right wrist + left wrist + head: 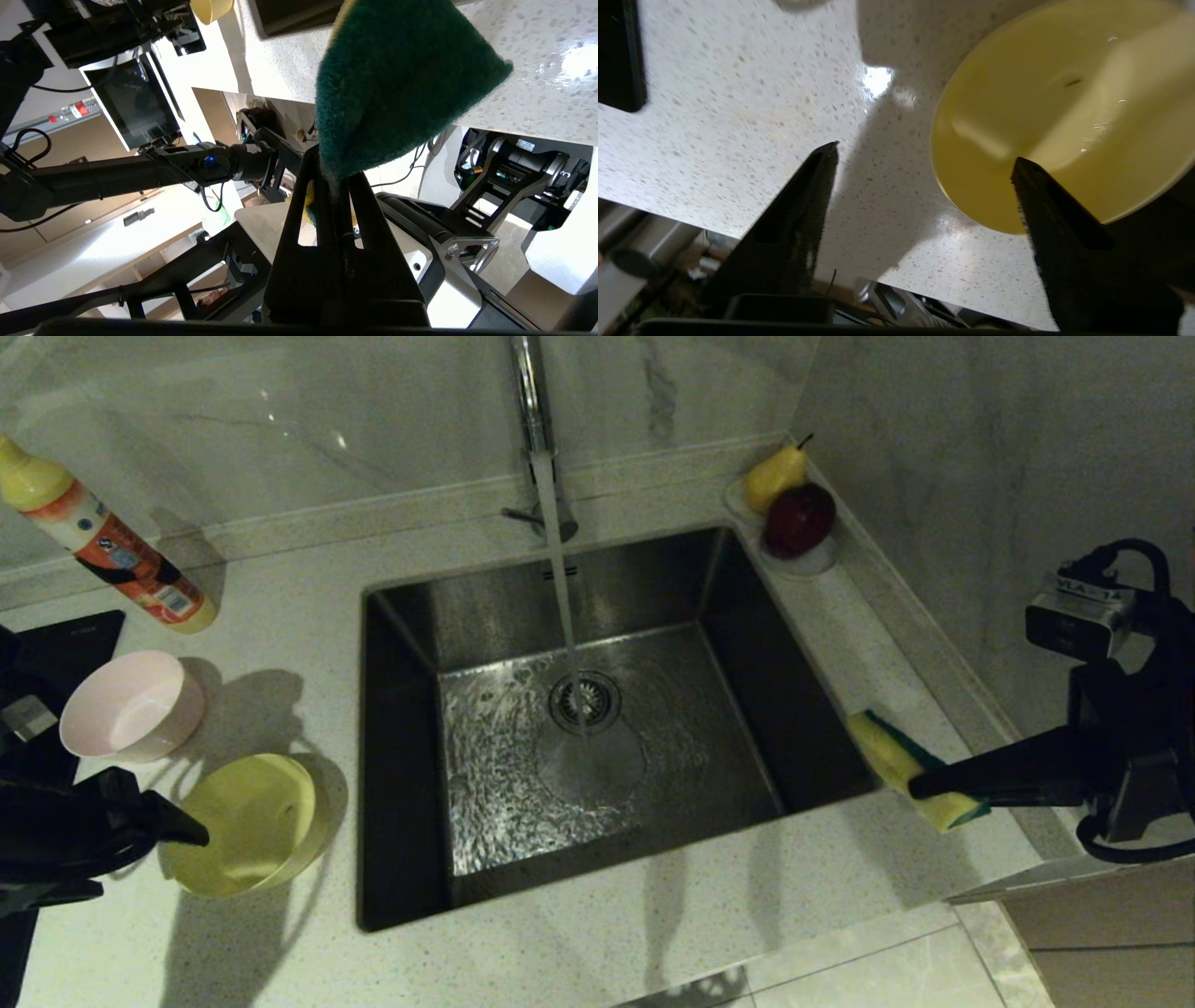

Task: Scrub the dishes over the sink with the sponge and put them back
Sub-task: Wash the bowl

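Observation:
The sink [401, 644] lies in the middle of the counter, with water streaming from the tap [532, 401] onto the drain strainer [585, 702]. Left of it are two dishes: a pink bowl [131, 705] and a yellow bowl [247, 821] [1064, 102] standing upright on the counter. My left gripper [182, 831] [925, 153] hovers at the yellow bowl's near rim, open and holding nothing, one fingertip [1031, 182] in front of that rim. At the sink's right edge my right gripper [924, 789] [334, 172] is shut on the sponge [892, 756] [402, 84].
A spray bottle [112, 546] leans at the back left. A black cooktop [65, 639] borders the counter's left side. A white dish [822, 560] with a pear [775, 476] and a red apple [798, 518] sits in the back right corner by the wall.

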